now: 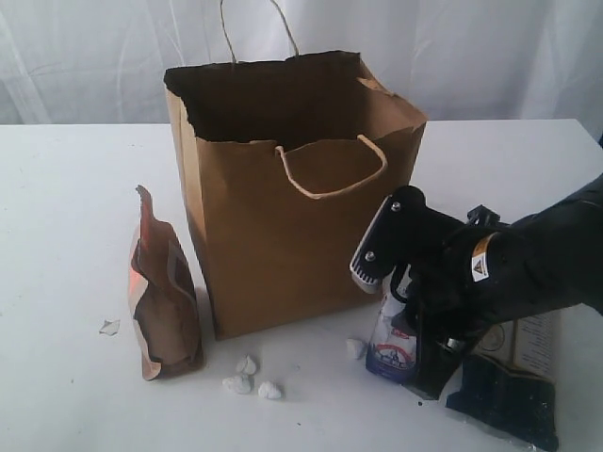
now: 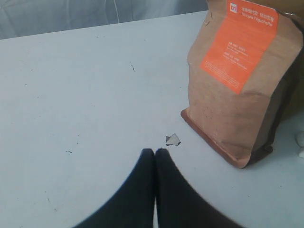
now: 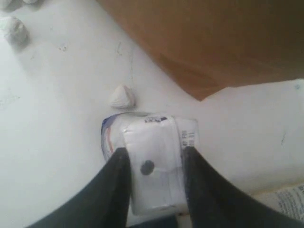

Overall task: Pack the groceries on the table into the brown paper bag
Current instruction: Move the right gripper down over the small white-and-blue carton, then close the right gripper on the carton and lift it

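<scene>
Biggest thing first: the white tabletop [image 1: 75,188] carries everything, and the brown paper bag [image 1: 273,245] stands upright in the middle of it with its mouth open. I read that as deliberate, so anything lifted can go straight in from above. Its ragged rim and cord handles stick up, so my guess is I'll need to clear those on the way over.

Left of the bag and near it, the brown pouch [image 1: 165,301] stands on its base, leaning a bit, nothing touching it. Over there the left fingers [image 2: 142,190] are pressed together with nothing between them, parked away from the bag beyond the pouch.

On the bag's other side, farther out than anything else, the long dark noodle packet [image 1: 513,391] lies flat, partly hidden behind my right arm.

Between that packet and the bag's front corner is the one I'm working on: the small white-blue carton [image 3: 156,156], upright on the tabletop, close to the bag but apart from it. The right fingers [image 3: 118,190] sit one on each side of it, narrow, and from the wrist view they look to be touching both faces. So I'd call it gripped, not lifted.

Smallest: white crumbs [image 1: 247,377] in front of the bag, one [image 3: 122,97] just beside the carton. Not groceries, shouldn't block anything.
</scene>
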Motion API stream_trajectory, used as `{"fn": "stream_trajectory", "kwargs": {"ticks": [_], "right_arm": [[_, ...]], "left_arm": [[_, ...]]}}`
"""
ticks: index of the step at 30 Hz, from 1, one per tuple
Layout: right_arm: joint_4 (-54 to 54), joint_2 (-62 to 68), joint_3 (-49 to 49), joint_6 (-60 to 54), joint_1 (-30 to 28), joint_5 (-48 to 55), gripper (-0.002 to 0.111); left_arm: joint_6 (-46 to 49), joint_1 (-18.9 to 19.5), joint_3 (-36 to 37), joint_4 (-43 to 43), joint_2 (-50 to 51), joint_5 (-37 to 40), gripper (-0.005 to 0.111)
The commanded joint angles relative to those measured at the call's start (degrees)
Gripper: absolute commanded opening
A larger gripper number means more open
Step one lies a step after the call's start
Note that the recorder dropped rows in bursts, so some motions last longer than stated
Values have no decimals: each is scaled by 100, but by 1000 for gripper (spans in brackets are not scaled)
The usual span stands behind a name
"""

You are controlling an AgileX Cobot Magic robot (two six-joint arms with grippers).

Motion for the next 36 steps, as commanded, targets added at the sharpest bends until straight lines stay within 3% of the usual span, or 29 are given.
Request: {"fn": "stream_trajectory", "kwargs": {"ticks": [1, 17, 19, 26, 36], "right_arm": [[130, -245, 44, 403, -9, 751, 0], [251, -705, 13, 646, -9, 1226, 2], [251, -705, 13, 634, -9, 1289, 9], [529, -705, 13, 627, 76, 1277, 57], [631, -694, 13, 621, 115, 1176, 64]], "left_arm": [[-15, 17, 21, -15, -52, 2, 1], [-15, 17, 21, -15, -52, 2, 1], [-15, 17, 21, -15, -52, 2, 1], [-15, 17, 21, -15, -52, 2, 1], [-15, 17, 21, -15, -52, 2, 1]]}}
